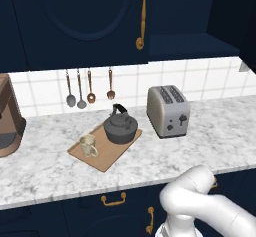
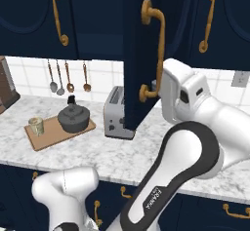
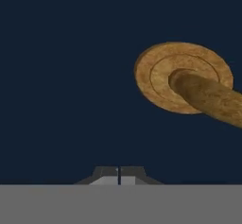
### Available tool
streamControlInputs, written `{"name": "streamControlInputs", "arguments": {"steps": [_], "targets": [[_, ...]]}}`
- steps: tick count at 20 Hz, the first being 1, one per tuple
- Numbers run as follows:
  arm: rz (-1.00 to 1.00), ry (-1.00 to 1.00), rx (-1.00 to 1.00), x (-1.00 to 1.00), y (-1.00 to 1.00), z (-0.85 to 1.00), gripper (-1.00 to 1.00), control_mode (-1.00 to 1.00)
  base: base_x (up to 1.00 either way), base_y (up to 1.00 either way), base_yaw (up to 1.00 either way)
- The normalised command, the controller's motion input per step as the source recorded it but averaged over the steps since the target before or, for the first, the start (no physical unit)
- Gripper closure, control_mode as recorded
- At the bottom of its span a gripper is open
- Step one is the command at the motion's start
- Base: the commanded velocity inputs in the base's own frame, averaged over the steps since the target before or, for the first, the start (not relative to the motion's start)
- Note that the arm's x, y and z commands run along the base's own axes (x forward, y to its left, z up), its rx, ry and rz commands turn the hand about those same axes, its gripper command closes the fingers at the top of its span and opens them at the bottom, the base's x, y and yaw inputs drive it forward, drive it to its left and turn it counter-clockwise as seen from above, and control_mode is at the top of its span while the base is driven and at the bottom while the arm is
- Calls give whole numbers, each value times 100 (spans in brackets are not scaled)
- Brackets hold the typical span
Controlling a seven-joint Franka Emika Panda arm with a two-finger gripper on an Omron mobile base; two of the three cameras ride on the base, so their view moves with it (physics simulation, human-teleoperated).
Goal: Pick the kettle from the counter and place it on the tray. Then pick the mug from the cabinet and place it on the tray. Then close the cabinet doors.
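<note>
The dark kettle [image 1: 120, 126] and the beige mug [image 1: 88, 145] both stand on the wooden tray [image 1: 107, 156] on the marbled counter [image 1: 200, 146]. The left cabinet door [image 1: 90, 11] is shut. The right cabinet door [image 2: 139, 54] stands swung out from the cabinet [image 1: 192, 46]. My gripper [image 3: 118, 175] is shut with nothing in it, close against that door's navy face, just beside the round lower mount of its brass handle [image 3: 184, 76]. In the right base view my hand [image 2: 183, 91] sits level with the handle's lower end [image 2: 145, 92].
A silver toaster [image 1: 168, 111] stands right of the tray, under the open door. Several utensils [image 1: 82, 88] hang on the tiled wall. A brown coffee machine [image 1: 7, 116] sits at the far left. Navy drawers [image 1: 114, 201] with brass handles run below the counter.
</note>
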Motion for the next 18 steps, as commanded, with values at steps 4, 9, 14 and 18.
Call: {"name": "streamControlInputs", "arguments": {"steps": [4, 9, 14, 18], "targets": [[-2, -3, -2, 2, 99, 0, 100, -100, 0, 0, 0], [-7, 0, 0, 13, 85, 2, 100, -100, 0, 0, 0], [-10, 0, 0, 38, 63, 22, 100, -100, 0, 0, 0], [-9, 0, 2, 50, 41, 35, 100, -100, 0, 0, 0]]}}
